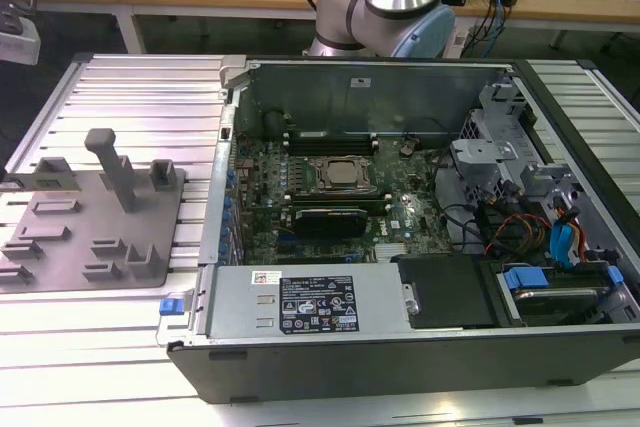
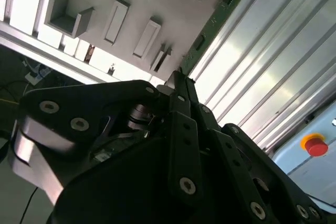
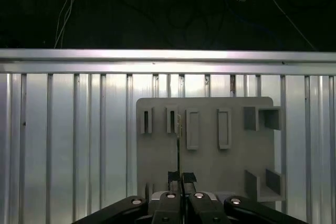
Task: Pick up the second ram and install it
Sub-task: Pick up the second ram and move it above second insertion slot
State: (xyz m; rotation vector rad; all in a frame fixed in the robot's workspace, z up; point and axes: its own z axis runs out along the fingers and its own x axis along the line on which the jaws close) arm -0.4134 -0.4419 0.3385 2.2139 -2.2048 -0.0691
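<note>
Second ram [image 2: 214,20] — pinched in gripper [image 3: 178,176].

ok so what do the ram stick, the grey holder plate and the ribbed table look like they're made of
Second ram: green circuit board, likely fibreglass laminate, matt, with dark chips on its face. Holder plate: looks like matt grey plastic, even colour and no glare. Table: ribbed bare metal, probably aluminium, going by the bright streaky reflections.
</note>
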